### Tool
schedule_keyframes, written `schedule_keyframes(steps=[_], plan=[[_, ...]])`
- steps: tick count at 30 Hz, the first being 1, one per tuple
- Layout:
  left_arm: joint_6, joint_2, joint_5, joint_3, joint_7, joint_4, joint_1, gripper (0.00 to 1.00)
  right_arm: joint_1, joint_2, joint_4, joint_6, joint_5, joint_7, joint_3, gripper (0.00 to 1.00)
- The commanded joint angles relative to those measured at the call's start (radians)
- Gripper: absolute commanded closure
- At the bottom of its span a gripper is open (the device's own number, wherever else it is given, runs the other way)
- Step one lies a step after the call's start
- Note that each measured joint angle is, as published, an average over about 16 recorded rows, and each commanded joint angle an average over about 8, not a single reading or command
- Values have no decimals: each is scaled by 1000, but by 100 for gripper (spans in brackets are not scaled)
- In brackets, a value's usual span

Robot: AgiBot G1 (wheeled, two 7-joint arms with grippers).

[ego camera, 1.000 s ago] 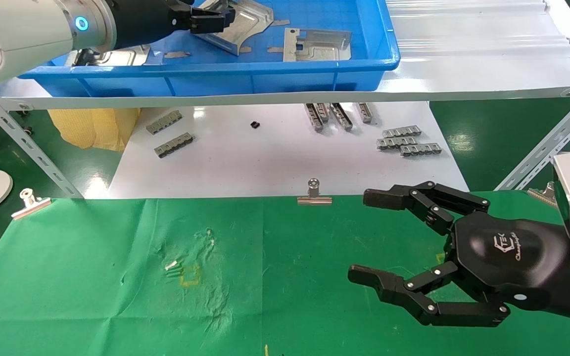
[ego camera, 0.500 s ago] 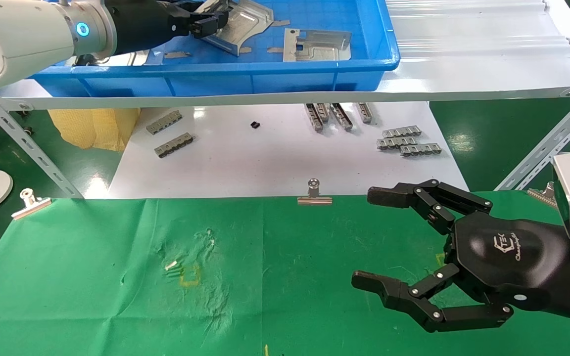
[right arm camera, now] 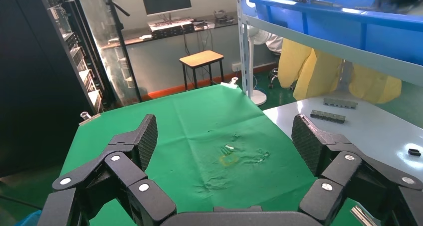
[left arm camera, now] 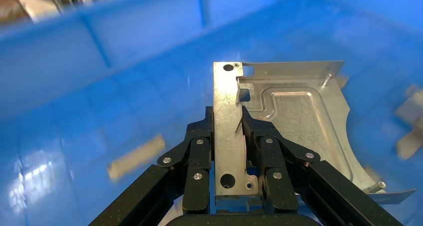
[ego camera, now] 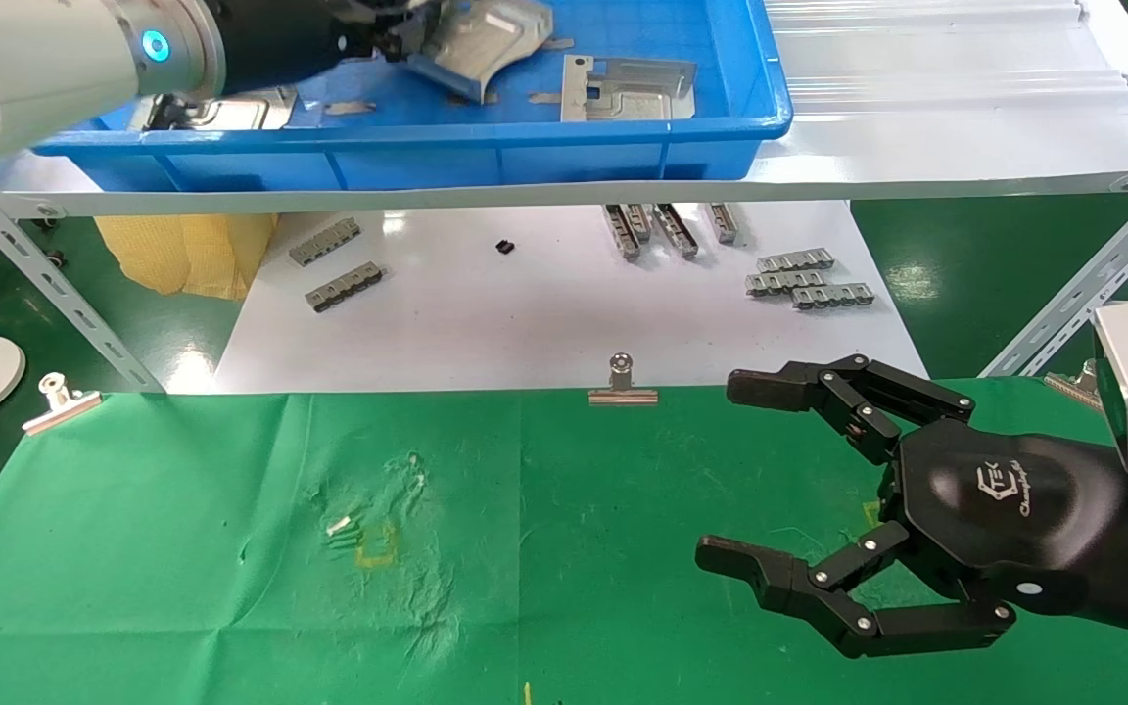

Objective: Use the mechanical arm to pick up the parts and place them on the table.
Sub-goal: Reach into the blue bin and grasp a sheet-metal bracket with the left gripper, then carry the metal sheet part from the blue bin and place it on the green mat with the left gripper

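My left gripper (ego camera: 398, 29) reaches into the blue tray (ego camera: 564, 152) on the upper shelf and is shut on a silvery sheet-metal part (ego camera: 486, 34), holding it lifted and tilted above the tray floor. In the left wrist view the fingers (left arm camera: 199, 151) pinch the flat flange of that part (left arm camera: 294, 121). A second part (ego camera: 628, 88) lies flat in the tray, and a third (ego camera: 231, 110) lies behind the left arm. My right gripper (ego camera: 770, 480) hovers open and empty over the green table (ego camera: 182, 568) at the right; it also shows in the right wrist view (right arm camera: 224, 146).
A glossy white board (ego camera: 525, 323) behind the table holds several small grey toothed strips (ego camera: 804, 284). Silver binder clips (ego camera: 621, 387) hold the cloth's far edge. Angled shelf legs (ego camera: 55, 284) stand at left and right. A yellow mark (ego camera: 376, 543) sits mid-cloth.
My left gripper has closed on the part in the tray. My right gripper opened slightly wider about a second ago and has held still since.
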Motion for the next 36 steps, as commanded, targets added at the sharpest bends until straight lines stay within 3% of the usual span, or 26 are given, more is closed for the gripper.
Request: schedule_keyframes(steps=[1, 7, 24, 29, 36], plan=[[3, -2, -8, -5, 8, -7, -5, 100, 0, 0, 0, 0, 0, 0, 0, 0], [128, -39, -48, -30, 72, -34, -22, 100, 0, 0, 0, 0, 0, 0, 0, 0], [782, -224, -107, -40, 283, -114, -8, 100, 0, 0, 0, 0, 0, 0, 0, 0], [831, -295, -115, 9, 317, -215, 53, 100, 0, 0, 0, 0, 0, 0, 0, 0], [810, -372, -53, 148, 396, -335, 156, 100, 0, 0, 0, 0, 0, 0, 0, 0]])
